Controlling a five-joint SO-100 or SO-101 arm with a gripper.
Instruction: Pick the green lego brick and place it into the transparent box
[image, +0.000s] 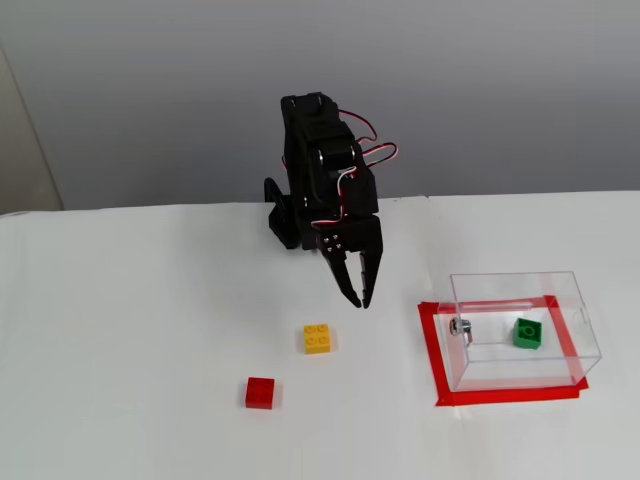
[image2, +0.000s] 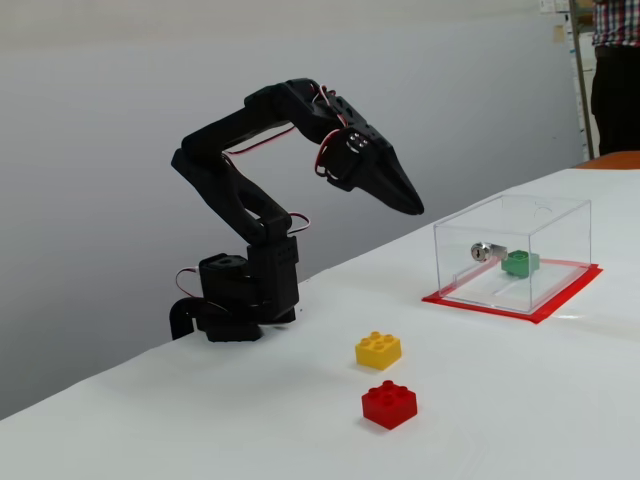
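The green lego brick (image: 528, 333) (image2: 520, 264) lies on the floor of the transparent box (image: 570, 300) (image2: 560, 215), beside the box's small metal knob (image: 459, 326) (image2: 482, 251). The box stands on a red tape outline at the right of both fixed views. My black gripper (image: 360, 298) (image2: 412, 208) hangs in the air left of the box and well apart from it, tips pointing down. Its fingers are together and hold nothing.
A yellow brick (image: 319, 338) (image2: 378, 350) and a red brick (image: 260, 392) (image2: 389, 403) lie on the white table, in front of the arm's base (image: 300, 225) (image2: 235, 300). A person (image2: 612, 70) stands at the far right edge of one fixed view.
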